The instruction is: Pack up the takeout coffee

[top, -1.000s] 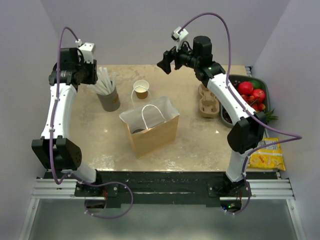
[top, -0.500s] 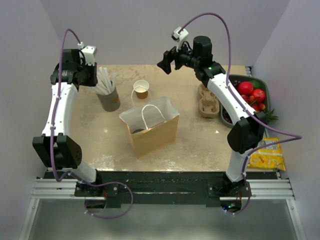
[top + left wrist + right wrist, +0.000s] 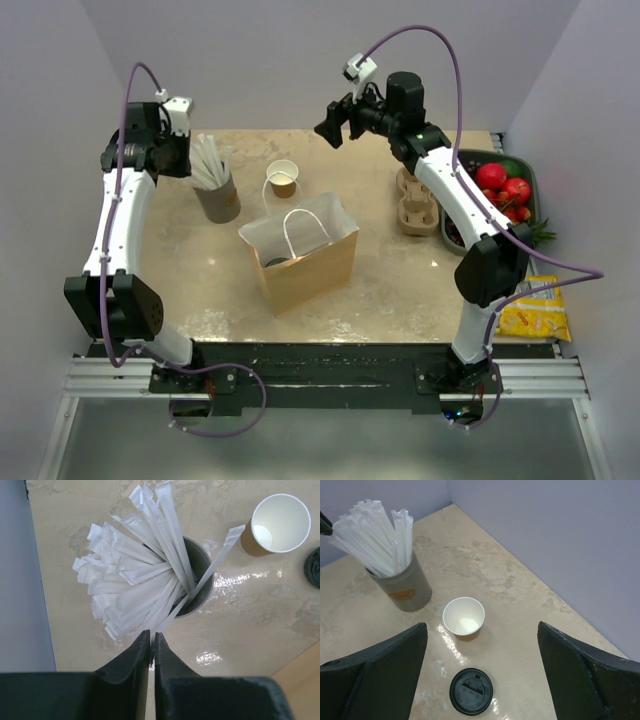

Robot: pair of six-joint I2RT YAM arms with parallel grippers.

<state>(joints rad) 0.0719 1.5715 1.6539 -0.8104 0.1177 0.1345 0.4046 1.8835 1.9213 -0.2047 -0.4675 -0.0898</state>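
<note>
The brown paper bag [image 3: 305,262] stands open mid-table. A dark round shape [image 3: 277,262] sits deep inside it and looks like the takeout coffee's black lid; the cup under it is hidden. My left gripper [image 3: 152,632] [image 3: 188,152] hangs over the grey cup of wrapped straws [image 3: 200,565] [image 3: 217,195]. Its jaws are pressed together on the near end of one white straw [image 3: 215,560], which slants out across the cup's rim. My right gripper [image 3: 481,626] [image 3: 332,127] is open and empty, high over the back of the table.
A lidless brown cup [image 3: 463,617] [image 3: 284,178] stands behind the bag. A loose black lid [image 3: 471,691] [image 3: 313,567] lies flat on the table near it. A cardboard cup carrier [image 3: 417,205], a fruit bowl [image 3: 528,178] and a yellow snack bag [image 3: 535,310] are at the right.
My left wrist has shifted slightly at the straw cup and its jaws have closed in. The right arm, the bag and the cups have not moved.
</note>
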